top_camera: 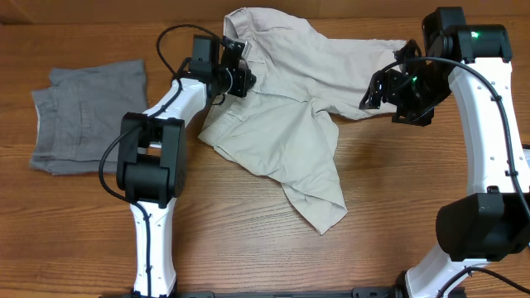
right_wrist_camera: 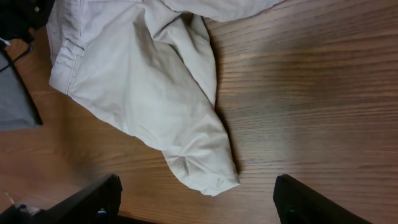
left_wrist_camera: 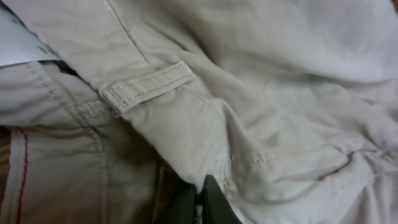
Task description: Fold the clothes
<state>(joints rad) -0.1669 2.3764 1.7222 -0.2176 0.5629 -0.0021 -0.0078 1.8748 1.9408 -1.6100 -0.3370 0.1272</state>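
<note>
On the table (top_camera: 397, 207) the shorts (top_camera: 281, 116) lie crumpled, with the waist at the left side and one leg (top_camera: 319, 203) trailing toward the near edge. They are not flat, so I think the fold has not started. They need spreading out first.

My left claw (top_camera: 242, 73) is down on the waist end. Its wrist camera shows the fingers (left_wrist_camera: 214, 202) nearly closed, and I think a bit of cloth is nipped between them, just below a belt loop (left_wrist_camera: 146, 87). That is a good spot to hold, because the cloth there is thick and should not slip when I pull.

My right claw (top_camera: 379, 93) hangs by the right end of the cloth. Its fingers (right_wrist_camera: 93, 199) are spread wide and hold nothing. I think it is set there to grab that side, so both claws can tug the shorts flat.

Grey shorts (top_camera: 87, 116) lie well apart on the left, and I leave those alone.
</note>
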